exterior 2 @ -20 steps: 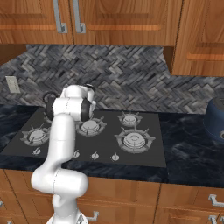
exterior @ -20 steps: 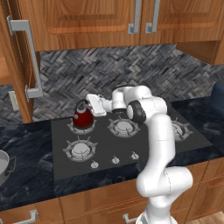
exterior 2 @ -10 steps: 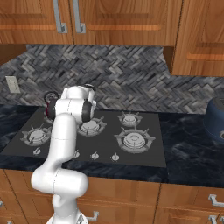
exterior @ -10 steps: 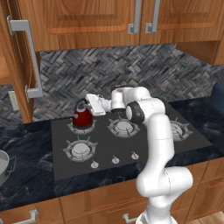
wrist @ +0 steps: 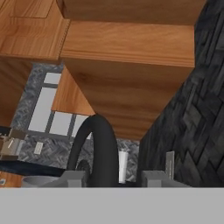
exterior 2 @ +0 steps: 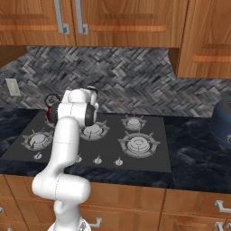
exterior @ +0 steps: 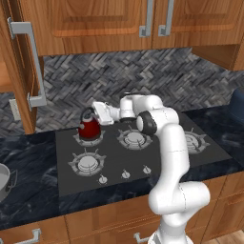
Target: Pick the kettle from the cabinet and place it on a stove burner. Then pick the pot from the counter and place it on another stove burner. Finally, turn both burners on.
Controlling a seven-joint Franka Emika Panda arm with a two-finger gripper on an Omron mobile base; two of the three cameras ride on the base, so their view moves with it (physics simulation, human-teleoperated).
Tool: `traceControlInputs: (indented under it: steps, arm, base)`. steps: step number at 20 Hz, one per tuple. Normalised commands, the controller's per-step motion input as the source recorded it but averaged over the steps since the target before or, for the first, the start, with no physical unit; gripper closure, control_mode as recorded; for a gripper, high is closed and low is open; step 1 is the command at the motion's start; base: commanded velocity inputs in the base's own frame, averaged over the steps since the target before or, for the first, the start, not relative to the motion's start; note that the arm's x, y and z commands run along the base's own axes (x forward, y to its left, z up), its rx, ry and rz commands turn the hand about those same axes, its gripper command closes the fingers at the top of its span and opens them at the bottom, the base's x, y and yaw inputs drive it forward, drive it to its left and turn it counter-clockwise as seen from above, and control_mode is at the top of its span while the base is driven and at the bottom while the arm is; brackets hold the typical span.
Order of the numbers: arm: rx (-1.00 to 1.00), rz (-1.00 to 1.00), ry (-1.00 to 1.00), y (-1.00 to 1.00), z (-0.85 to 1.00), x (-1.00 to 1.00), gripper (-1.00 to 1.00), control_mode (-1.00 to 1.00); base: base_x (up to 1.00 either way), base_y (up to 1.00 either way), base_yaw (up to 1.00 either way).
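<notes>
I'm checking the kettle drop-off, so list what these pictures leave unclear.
- Claw: too small in the left base view to tell if it grips the kettle handle.
- Kettle: right base view, the arm hides most of it.
- Pot: left base view, cut by the left edge.

A grey herringbone tile backsplash (exterior: 143,71) runs along the wall behind the work surface, with a pale wall outlet (exterior 2: 12,87) set into it (near the left in the right base view). Warm brown upper cupboards (exterior 2: 126,20) with long grey handles hang above, and matching wooden drawer fronts (exterior 2: 189,212) line the base below.
</notes>
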Motion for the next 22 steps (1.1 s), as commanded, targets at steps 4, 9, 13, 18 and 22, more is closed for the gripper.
traceControlInputs:
  steps: [4,9,13,18,22]
  arm:
    - [0.0,0.0,-0.01,0.07,-0.03,0.0,-1.0,-1.0]
    - [0.0,0.0,-0.01,0.02,-0.06,0.0,-1.0,-1.0]
    - [0.0,0.0,-0.02,0.0,-0.06,0.0,-1.0,-1.0]
    - [0.0,0.0,-0.05,-0.08,0.0,0.0,-1.0,-1.0]
    - [0.0,0.0,-0.06,-0.15,0.0,0.0,-1.0,-1.0]
  base:
    - [0.0,0.0,0.0]
    - [0.0,0.0,0.0]
    - [0.0,0.0,0.0]
    - [0.0,0.0,0.0]
    - [0.0,0.0,0.0]
